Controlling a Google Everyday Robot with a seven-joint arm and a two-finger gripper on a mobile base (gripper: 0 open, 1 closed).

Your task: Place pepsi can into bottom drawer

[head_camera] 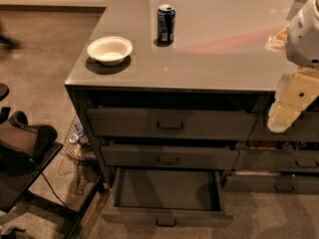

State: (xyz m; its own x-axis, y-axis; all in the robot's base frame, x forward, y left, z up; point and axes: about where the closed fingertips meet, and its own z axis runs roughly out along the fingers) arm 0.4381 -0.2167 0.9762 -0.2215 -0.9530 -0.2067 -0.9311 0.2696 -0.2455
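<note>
At right edge: jaws indistinct | pepsi can (pixel 166 25) on counter (pixel 219 63)

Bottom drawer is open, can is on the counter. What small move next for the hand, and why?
Probably move the hand left across the counter toward the can. It stands upright right of the bowl, with nothing holding it, while the hand hangs off the counter's right front edge, away from it. The bottom drawer already stands open, so grasping comes first.
</note>
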